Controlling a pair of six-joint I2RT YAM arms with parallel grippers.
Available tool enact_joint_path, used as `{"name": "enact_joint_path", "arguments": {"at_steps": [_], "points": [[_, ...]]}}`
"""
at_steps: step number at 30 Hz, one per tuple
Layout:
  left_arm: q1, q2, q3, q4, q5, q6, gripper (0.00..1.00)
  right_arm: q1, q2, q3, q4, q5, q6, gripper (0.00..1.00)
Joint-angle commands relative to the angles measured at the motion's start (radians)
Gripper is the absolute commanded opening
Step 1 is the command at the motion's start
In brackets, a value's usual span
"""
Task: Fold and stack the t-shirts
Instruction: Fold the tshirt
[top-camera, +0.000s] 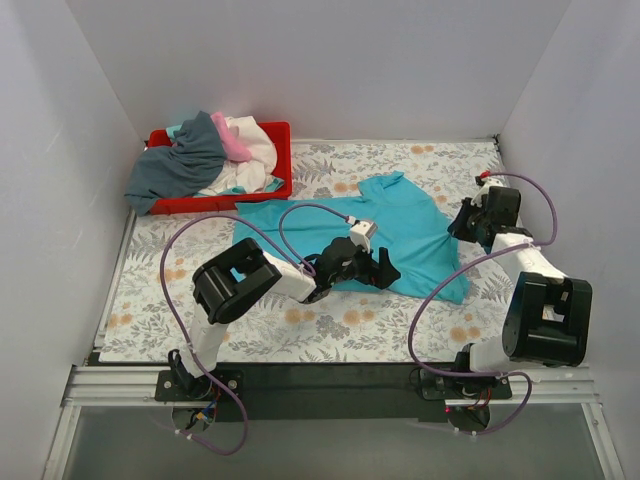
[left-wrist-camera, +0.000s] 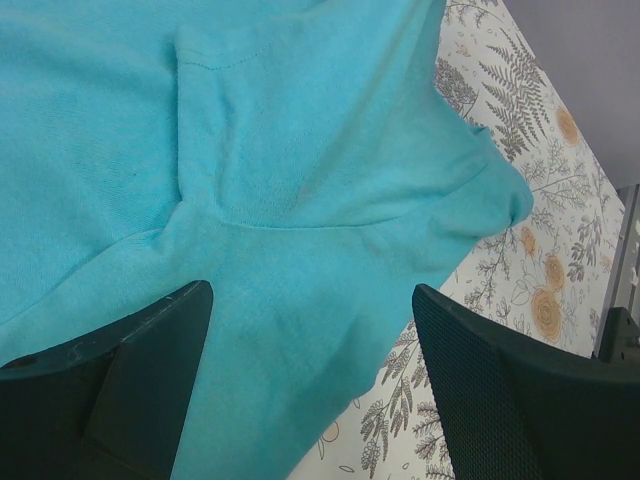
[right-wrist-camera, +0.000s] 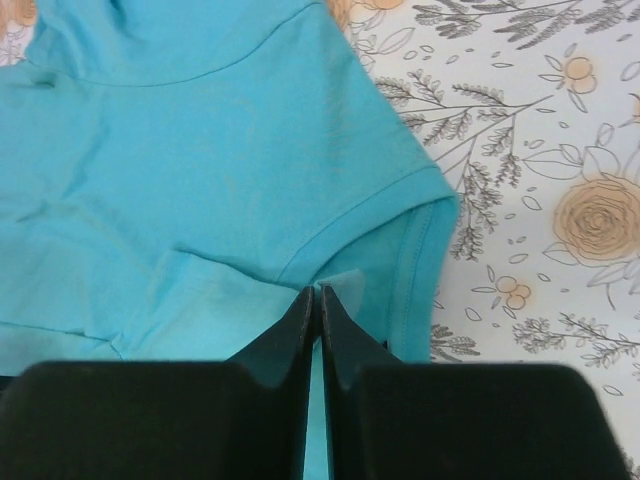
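Your top camera sits high up behind the two arms and looks down and forward. It is far enough away that you see the whole table (top-camera: 330, 330), from the arm bases at the bottom to the red tray (top-camera: 284, 165) in the far left corner. Your left wrist camera looks down from very near, past the wide-apart fingers (left-wrist-camera: 140, 370) of the left gripper (left-wrist-camera: 312, 295), and your right wrist camera looks down just as near, over the pressed-together fingers (right-wrist-camera: 250, 390) of the right gripper (right-wrist-camera: 318, 292). All three views share the turquoise shirt (top-camera: 400, 225) and the flowery table top beside it.
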Motion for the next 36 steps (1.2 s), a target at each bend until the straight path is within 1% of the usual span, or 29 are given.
{"name": "enact_joint_path", "arguments": {"at_steps": [1,3,4,5,6,7,10,13,14,16,17,18,20,23,26,29,35,36], "points": [[0.0,-0.006,-0.003,-0.044,-0.038,0.015,0.75,-0.006,-0.016,-0.017,0.004,0.1,-0.013,0.01],[0.0,-0.012,-0.005,-0.048,-0.044,0.018,0.75,-0.006,0.001,-0.008,-0.016,0.117,-0.01,0.01],[0.0,-0.015,-0.006,-0.05,-0.044,0.018,0.75,-0.006,0.015,-0.003,-0.024,0.127,-0.011,0.12],[0.0,-0.018,-0.007,-0.053,-0.048,0.02,0.75,-0.006,0.019,0.003,-0.03,0.134,-0.01,0.18],[0.002,-0.029,-0.01,-0.057,-0.053,0.02,0.75,-0.006,0.019,0.006,-0.041,0.144,-0.01,0.22],[0.0,-0.035,-0.014,-0.06,-0.059,0.021,0.75,-0.006,0.015,0.008,-0.047,0.161,-0.01,0.3],[0.0,-0.073,-0.026,-0.074,-0.088,0.035,0.75,0.0,-0.029,0.002,-0.05,0.172,-0.01,0.39],[0.002,-0.118,-0.034,-0.083,-0.1,0.049,0.76,0.038,-0.076,-0.002,-0.047,0.175,-0.013,0.41],[0.003,-0.127,-0.033,-0.09,-0.134,0.055,0.76,0.055,-0.077,0.003,-0.047,0.173,-0.014,0.41],[0.005,-0.159,-0.031,-0.122,-0.181,0.06,0.76,0.12,-0.07,0.026,-0.047,0.135,-0.019,0.41],[0.012,-0.174,-0.042,-0.131,-0.192,0.055,0.76,0.175,-0.062,0.035,-0.044,0.121,-0.017,0.41],[0.019,-0.188,-0.054,-0.13,-0.2,0.052,0.76,0.199,-0.053,0.046,-0.045,0.111,-0.017,0.41],[0.032,-0.246,-0.086,-0.116,-0.208,0.038,0.76,0.267,-0.005,0.087,-0.041,0.097,-0.013,0.4],[0.057,-0.317,-0.141,-0.11,-0.232,0.029,0.77,0.336,0.088,0.149,-0.039,0.094,-0.007,0.39],[0.083,-0.352,-0.177,-0.128,-0.263,0.023,0.77,0.379,0.179,0.188,-0.042,0.086,0.001,0.38],[0.126,-0.369,-0.23,-0.13,-0.268,0.003,0.77,0.413,0.245,0.212,-0.051,0.146,0.007,0.37],[0.169,-0.395,-0.284,-0.123,-0.262,-0.012,0.77,0.445,0.269,0.221,-0.081,0.223,0.012,0.37],[0.177,-0.398,-0.287,-0.122,-0.26,-0.015,0.77,0.453,0.271,0.224,-0.085,0.271,0.012,0.37]]}}
